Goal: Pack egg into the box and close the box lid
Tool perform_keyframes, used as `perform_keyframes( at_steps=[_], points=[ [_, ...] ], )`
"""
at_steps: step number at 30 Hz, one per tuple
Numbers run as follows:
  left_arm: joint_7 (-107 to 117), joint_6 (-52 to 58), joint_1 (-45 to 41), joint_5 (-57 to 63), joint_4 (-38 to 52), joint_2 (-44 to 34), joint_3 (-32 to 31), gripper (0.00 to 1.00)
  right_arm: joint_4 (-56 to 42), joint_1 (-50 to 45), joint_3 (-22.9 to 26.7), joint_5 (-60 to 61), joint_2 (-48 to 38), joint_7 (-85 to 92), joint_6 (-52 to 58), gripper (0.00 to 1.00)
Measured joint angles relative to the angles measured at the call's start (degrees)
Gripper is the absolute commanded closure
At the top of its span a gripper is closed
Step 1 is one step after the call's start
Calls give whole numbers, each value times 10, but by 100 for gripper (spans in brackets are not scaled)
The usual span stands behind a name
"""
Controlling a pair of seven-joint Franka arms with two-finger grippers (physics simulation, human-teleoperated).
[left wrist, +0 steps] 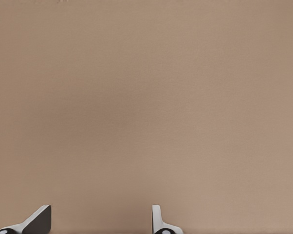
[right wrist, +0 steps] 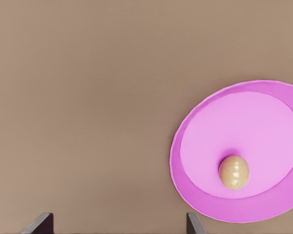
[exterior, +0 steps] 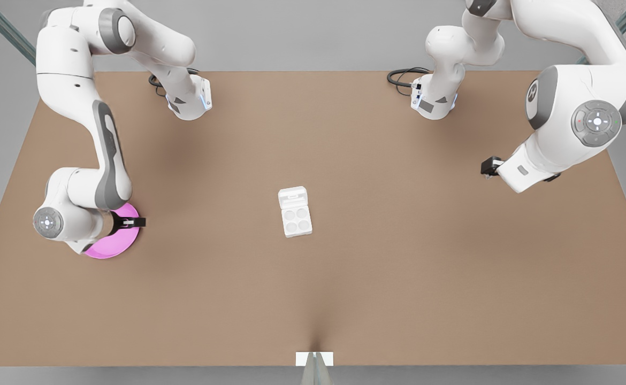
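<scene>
At the front view's left we see the right gripper (exterior: 129, 222) hanging over the pink plate (exterior: 111, 247), which lies on the brown table (exterior: 398, 278) near its edge. From the right wrist view, that gripper's two fingers (right wrist: 39, 223) stand well apart, holding nothing, with bare table between them. The same view shows us the egg (right wrist: 234, 171), tan-brown and smooth, resting on the flat inner part of the plate (right wrist: 244, 131), off to one side of the open fingers and not between them. In the front view the arm covers the part of the plate where the egg would lie.

Moving toward the middle of the table, we find the box (exterior: 297, 220), a small white carton with four round cup hollows, all of them bare. The box lid (exterior: 292, 197) is swung open and stands tilted up on the far side of the tray, joined to it along one edge, with a small raised rectangular mark on it. The box is well apart from the plate and from both arms.

At the front view's right, the left gripper (exterior: 487, 167) waits above bare table, well away from the box. In the left wrist view we see its fingers (left wrist: 36, 220) spread apart over plain brown surface, holding nothing.
</scene>
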State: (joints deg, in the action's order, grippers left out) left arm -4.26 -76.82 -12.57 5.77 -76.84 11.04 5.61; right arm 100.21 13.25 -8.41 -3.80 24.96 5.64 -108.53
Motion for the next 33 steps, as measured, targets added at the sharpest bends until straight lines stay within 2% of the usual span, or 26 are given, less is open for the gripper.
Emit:
perform_keyframes(
  at_steps=[4,12,17,24,33],
  points=[
    [-3,-1,0,1,0,1,0,0,67,31,0,-2,-17,36,-129,0],
    [-6,-3,0,1,0,4,0,0,53,78,0,-3,5,131,-267,0],
    [-8,-4,0,2,0,7,0,0,34,98,0,-1,42,185,-306,0],
    [-9,-6,-1,2,0,8,0,0,161,109,0,-2,-12,237,-326,0],
    [-11,-7,-2,2,0,8,0,0,245,114,0,-3,-29,272,-383,0]
  ],
)
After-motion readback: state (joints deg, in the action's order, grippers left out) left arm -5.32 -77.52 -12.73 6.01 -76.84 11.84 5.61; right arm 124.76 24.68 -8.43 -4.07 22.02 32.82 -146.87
